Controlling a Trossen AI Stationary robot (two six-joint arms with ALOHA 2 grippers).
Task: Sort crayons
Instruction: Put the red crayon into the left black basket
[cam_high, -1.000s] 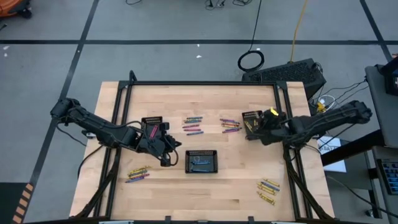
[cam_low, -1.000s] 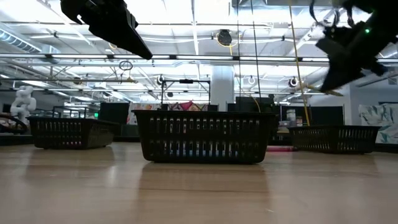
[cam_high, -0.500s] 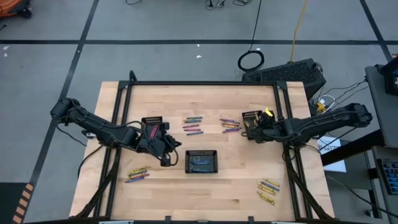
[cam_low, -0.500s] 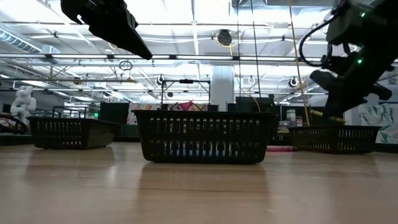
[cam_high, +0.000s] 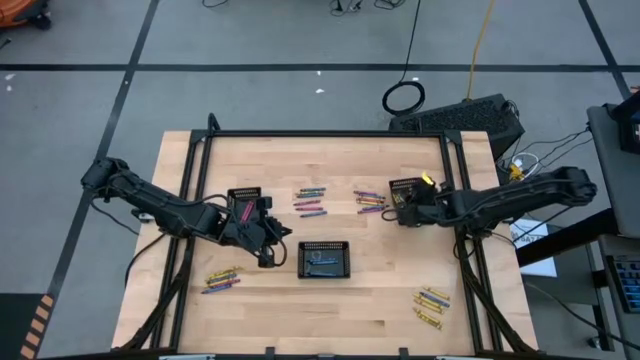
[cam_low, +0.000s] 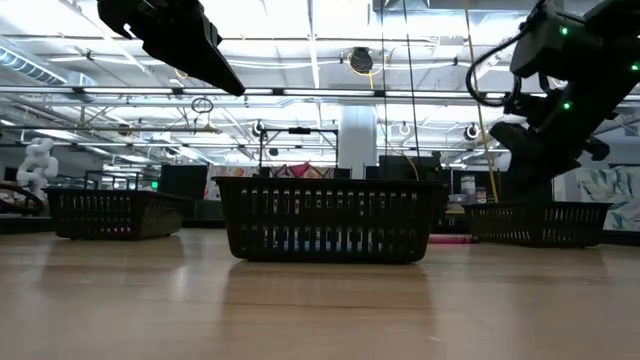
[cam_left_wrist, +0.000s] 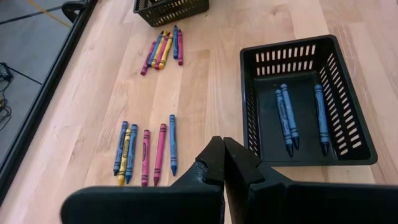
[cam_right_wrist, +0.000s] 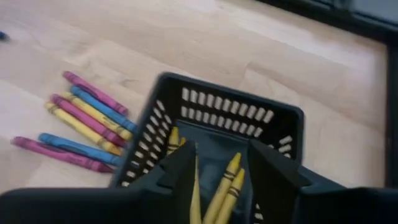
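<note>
Across the pale wooden desk (cam_high: 330, 300), framed by black rails, the crayons lie in small separate groups. Beyond the desk the low view shows a large hall with ceiling lights and pipes.

Three black trays stand on the desk: the middle tray (cam_high: 325, 259) near the front, the left tray (cam_high: 243, 194) and the right tray (cam_high: 404, 187) farther back. The middle tray (cam_left_wrist: 311, 102) holds three blue crayons (cam_left_wrist: 287, 118), lying side by side along its length. The right tray (cam_right_wrist: 217, 124) holds yellow crayons (cam_right_wrist: 225, 180), their tips toward its far wall.

The left gripper (cam_left_wrist: 222, 149) hangs above the desk just beside the middle tray, its fingers pressed together and holding nothing. The right gripper (cam_right_wrist: 221, 163) is spread over the right tray, with the yellow crayons showing between its fingers.

Loose crayons remain in four groups: a mixed row (cam_left_wrist: 146, 152) of blue, yellow and pink lying parallel; a pink, blue and yellow cluster (cam_right_wrist: 81, 121) just beside the right tray; a front-left group (cam_high: 221, 280); and a mostly yellow group (cam_high: 431, 305) at the front right.
</note>
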